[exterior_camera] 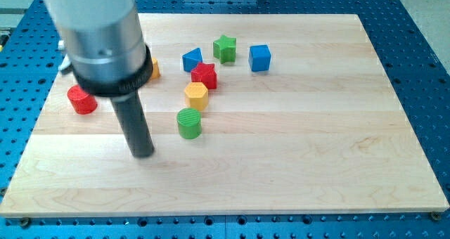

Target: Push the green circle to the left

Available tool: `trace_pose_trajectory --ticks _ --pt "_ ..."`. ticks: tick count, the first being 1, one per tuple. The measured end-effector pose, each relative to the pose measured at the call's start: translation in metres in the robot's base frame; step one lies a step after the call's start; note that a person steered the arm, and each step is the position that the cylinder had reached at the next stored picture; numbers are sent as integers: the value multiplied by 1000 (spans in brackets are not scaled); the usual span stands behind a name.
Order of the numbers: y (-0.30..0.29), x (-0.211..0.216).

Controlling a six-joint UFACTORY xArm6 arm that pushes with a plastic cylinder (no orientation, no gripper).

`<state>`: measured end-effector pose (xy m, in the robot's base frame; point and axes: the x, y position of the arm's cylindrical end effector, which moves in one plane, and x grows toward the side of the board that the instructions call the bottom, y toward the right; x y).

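The green circle (188, 122) is a short green cylinder standing a little left of the board's middle. My tip (143, 153) rests on the wooden board (295, 147), to the left of the green circle and slightly lower in the view, with a clear gap between them. The dark rod rises from the tip to a large grey and black housing at the view's upper left. A yellow hexagon (196, 95) stands just above the green circle.
A red star (204, 75), a blue triangle (192, 59), a green star (225, 48) and a blue cube (259, 57) cluster above. A red cylinder (82, 99) stands at the left edge. An orange block (153, 69) is partly hidden behind the housing.
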<state>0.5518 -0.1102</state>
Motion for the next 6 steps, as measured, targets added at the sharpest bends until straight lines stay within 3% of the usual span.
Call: trace_pose_trajectory --ticks 1,2,4,6 --pt "66 -10" --pt "92 -40" --pt "18 -41" --pt "45 -45"
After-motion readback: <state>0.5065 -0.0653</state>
